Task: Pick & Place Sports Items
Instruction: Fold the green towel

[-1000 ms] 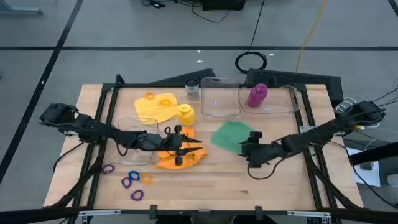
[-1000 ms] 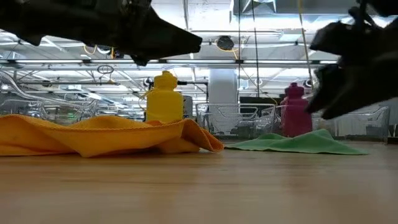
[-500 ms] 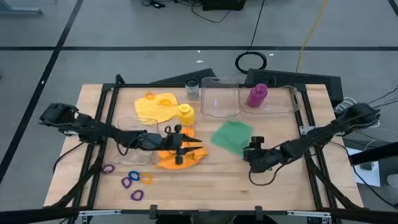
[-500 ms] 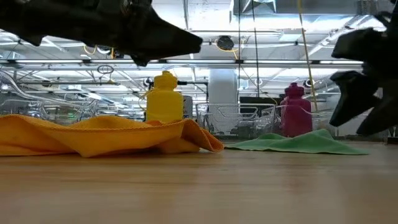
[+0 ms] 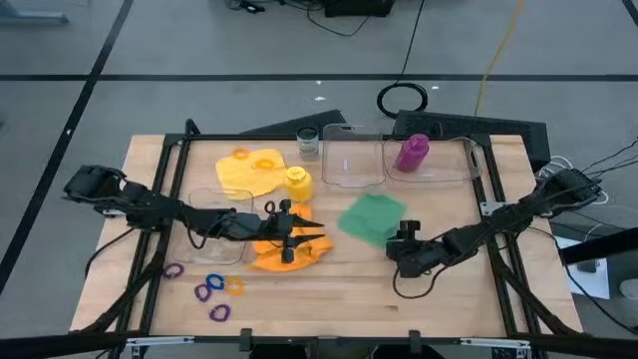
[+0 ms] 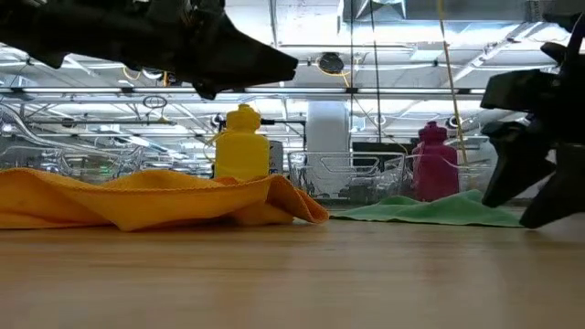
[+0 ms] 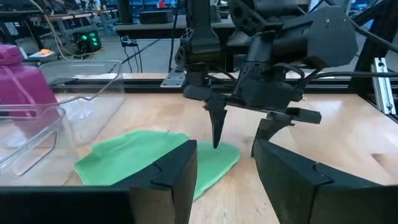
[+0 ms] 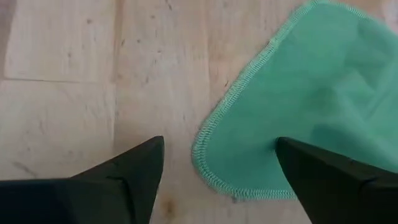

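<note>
A green cloth [image 5: 371,217] lies flat right of the table's middle. My right gripper [image 5: 392,249] hangs open at its near corner [image 8: 217,168], one finger over bare wood, the other over the cloth. My left gripper [image 5: 314,235] stays open above the crumpled orange cloth [image 5: 284,254], nothing between its fingers [image 7: 180,180]. A yellow bottle [image 5: 297,182] stands upright beside a yellow cloth [image 5: 247,172]. A purple bottle [image 5: 412,153] stands in a clear box. Several coloured rings [image 5: 211,290] lie at the near left. My right gripper comes slanting down from the table's right, its fingers low over the wood. One finger [image 8: 323,180] lies over the green cloth just behind the corner. Whether it touches the cloth, I cannot tell.
Two clear boxes [image 5: 351,160] stand along the far edge, with a small glass jar [image 5: 308,143] left of them. Another clear box [image 5: 214,239] sits under my left arm. Bare wood [image 5: 399,299] stretches along the near edge.
My right gripper has sunk toward the table and drawn toward the near edge, from above the green cloth to its near corner. The cloth has stayed where it was.
</note>
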Robot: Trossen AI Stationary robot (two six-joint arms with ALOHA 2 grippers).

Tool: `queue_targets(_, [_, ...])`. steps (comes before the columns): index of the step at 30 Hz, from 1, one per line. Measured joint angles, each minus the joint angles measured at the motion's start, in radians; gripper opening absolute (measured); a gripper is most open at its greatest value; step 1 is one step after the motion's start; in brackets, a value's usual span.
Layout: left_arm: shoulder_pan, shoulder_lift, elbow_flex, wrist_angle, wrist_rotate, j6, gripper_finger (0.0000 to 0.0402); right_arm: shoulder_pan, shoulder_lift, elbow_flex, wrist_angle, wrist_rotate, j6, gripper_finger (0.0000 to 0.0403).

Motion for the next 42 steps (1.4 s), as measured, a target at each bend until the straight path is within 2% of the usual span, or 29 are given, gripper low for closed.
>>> queue_targets(8, [0.0, 0.0, 0.0, 0.0, 0.0, 0.0, 0.0138, -0.032, 0.0, 0.0, -0.003, -0.001, 0.022, 0.0162])
queue_targets(16, [0.0, 0.0, 0.0, -0.003, 0.0, 0.0, 0.0138, -0.053, 0.0, -0.009, 0.005, -0.005, 0.023, 0.0122])
queue_targets(24, [0.0, 0.0, 0.0, -0.009, 0.0, -0.001, 0.0138, -0.065, -0.005, -0.105, 0.168, -0.068, 0.026, 0.0092])
queue_targets(28, [0.0, 0.0, 0.0, -0.009, 0.0, -0.001, 0.0138, -0.075, -0.005, -0.126, 0.187, -0.078, 0.025, 0.0073])
queue_targets(36, [0.0, 0.0, 0.0, -0.008, 0.0, -0.003, 0.0138, -0.078, -0.002, -0.129, 0.239, -0.08, -0.053, 0.0002])
queue_targets(42, [0.0, 0.0, 0.0, -0.008, 0.0, -0.001, 0.0138, -0.07, -0.038, -0.135, 0.383, -0.1, -0.143, 0.0009])
